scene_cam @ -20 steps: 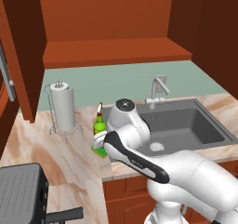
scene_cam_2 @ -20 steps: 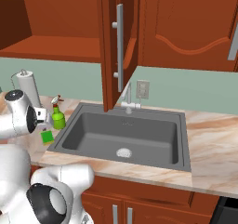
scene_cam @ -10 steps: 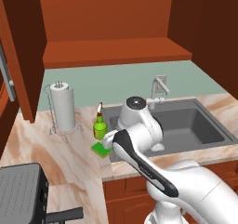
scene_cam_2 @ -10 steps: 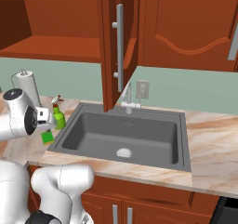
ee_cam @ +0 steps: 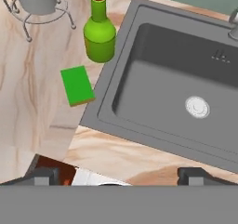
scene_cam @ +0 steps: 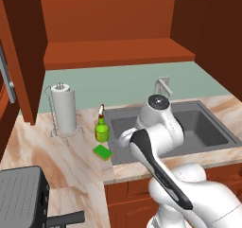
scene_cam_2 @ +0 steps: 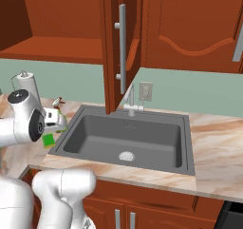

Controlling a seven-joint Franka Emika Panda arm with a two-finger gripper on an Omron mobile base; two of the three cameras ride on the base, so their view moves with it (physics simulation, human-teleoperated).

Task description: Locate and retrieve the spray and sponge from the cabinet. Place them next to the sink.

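The green spray bottle (ee_cam: 99, 35) stands on the marble counter (ee_cam: 32, 111), just beside the left edge of the sink (ee_cam: 116, 93). The flat green sponge (ee_cam: 77, 85) lies on the counter near it. The sink holds just its round drain (ee_cam: 197, 107). The claw (ee_cam: 116, 175) is wide open, holding nothing. The cabinet (scene_cam: 118, 52) shelf is bare.

Small round-bodied spray bottle (ee_cam: 99, 38): bright green, red at nozzle. Flat rectangular sponge (ee_cam: 77, 85): bright green top, yellowish edge. Recessed rectangular sink basin (ee_cam: 176, 86): dark grey, pale metal drain. Marble-patterned worktop (scene_cam: 33, 148): beige, tan veining. Wooden wall cabinet (scene_cam: 113, 30): reddish-brown. Backsplash wall (scene_cam: 118, 85): pale green.
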